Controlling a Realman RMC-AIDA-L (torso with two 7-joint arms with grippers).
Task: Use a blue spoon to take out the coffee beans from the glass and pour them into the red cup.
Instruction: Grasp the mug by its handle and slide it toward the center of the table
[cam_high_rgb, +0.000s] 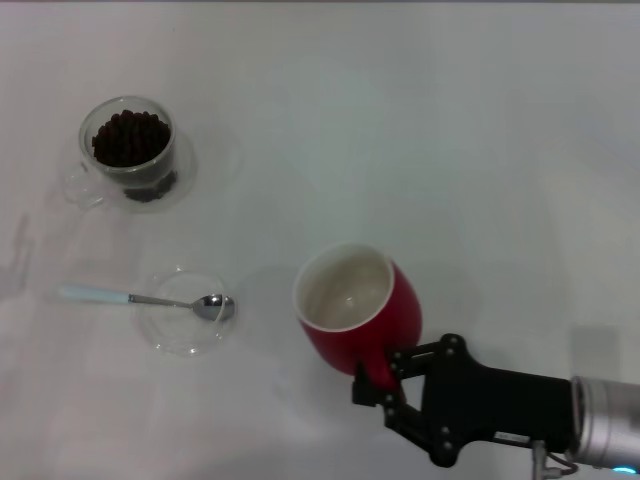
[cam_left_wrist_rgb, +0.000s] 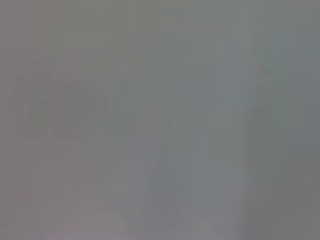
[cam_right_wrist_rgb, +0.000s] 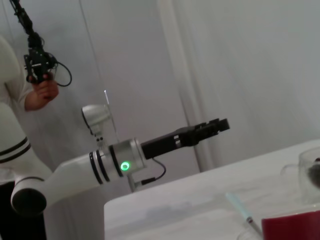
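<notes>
Gripping the red cup (cam_high_rgb: 357, 315) by its handle at five o'clock, the right gripper (cam_high_rgb: 378, 378) holds it tilted; the blue spoon (cam_high_rgb: 145, 299) waits at nine o'clock. The left gripper (cam_right_wrist_rgb: 216, 125) looks partly open, empty, off-table.

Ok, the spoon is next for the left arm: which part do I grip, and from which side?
Grip the blue spoon by its pale handle, probably from straight above. It lies flat, the handle pointing toward the robot's left, clear of the shallow glass dish where its bowl rests. The right gripper is at the red cup; the left gripper is raised off the table.
</notes>
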